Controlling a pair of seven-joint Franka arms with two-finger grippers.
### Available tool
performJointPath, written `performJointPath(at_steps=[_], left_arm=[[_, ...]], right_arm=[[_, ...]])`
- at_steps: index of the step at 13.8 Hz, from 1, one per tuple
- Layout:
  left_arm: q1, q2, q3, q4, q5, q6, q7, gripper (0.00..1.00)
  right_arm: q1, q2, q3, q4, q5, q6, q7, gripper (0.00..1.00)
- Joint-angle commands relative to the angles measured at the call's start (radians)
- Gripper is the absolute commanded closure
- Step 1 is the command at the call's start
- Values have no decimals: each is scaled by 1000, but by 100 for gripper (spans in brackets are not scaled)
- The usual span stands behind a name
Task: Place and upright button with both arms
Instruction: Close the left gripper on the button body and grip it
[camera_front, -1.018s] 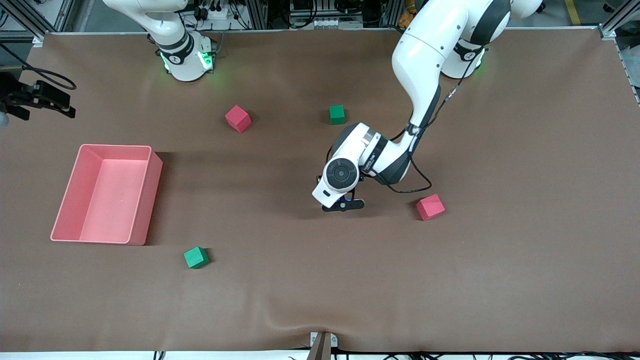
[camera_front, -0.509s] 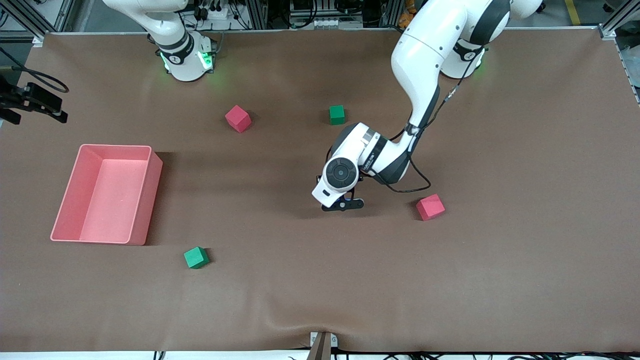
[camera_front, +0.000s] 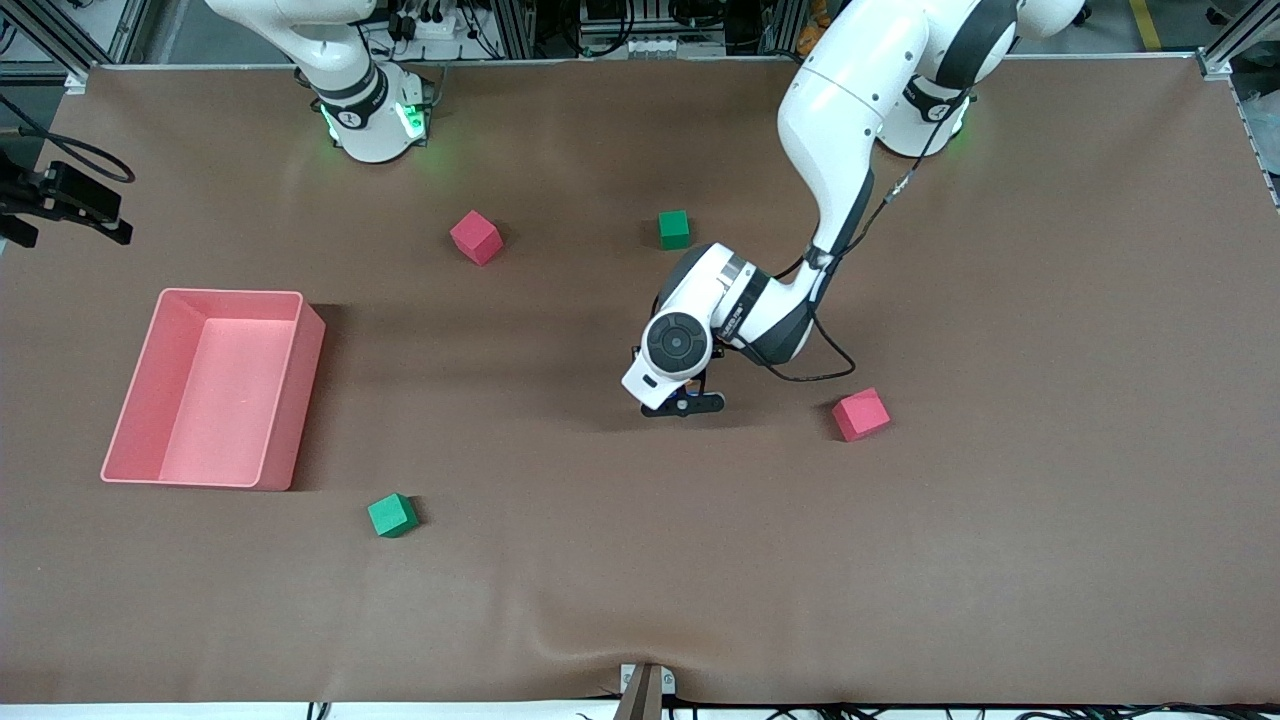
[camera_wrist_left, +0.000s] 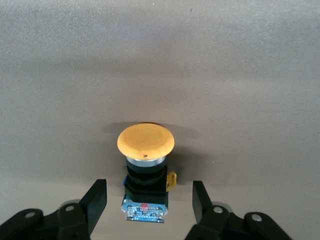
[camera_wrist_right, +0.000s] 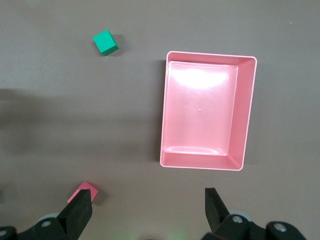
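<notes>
Since a second ago my left arm's wrist has crept slightly toward the bases, and the left gripper (camera_wrist_left: 149, 200) is narrowing its fingers (camera_wrist_left: 95, 200) around the button (camera_wrist_left: 145, 170), gaps showing on both sides, nothing grasped. The button is lying on the table (camera_front: 1000, 560) mid-table, orange cap pointing away from the gripper, near a red cube (camera_front: 861, 414). I'm watching the right gripper (camera_wrist_right: 149, 210) waiting high above the pink tray (camera_wrist_right: 248, 112), fingers spread wide, holding nothing.
</notes>
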Motion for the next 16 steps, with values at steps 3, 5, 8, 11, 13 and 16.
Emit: performJointPath(at_steps=[3, 5, 8, 11, 13, 16], left_arm=[[-14, -1, 11, -11, 22, 19, -17, 42], [-13, -3, 11, -9, 22, 19, -16, 50], [-11, -3, 13, -6, 22, 19, -13, 60], [-14, -3, 14, -6, 23, 19, -14, 75], [-17, -9, 11, -4, 77, 19, -28, 80], [-16, -18, 16, 2, 82, 19, -31, 84]], right_arm=[[19, 10, 0, 1, 9, -5, 11, 0], [19, 10, 0, 4, 9, 4, 11, 0], [13, 10, 0, 9, 10, 5, 11, 0], [13, 10, -2, 9, 7, 5, 11, 0], [10, 9, -2, 10, 7, 5, 11, 0], [10, 9, -2, 14, 6, 8, 11, 0]])
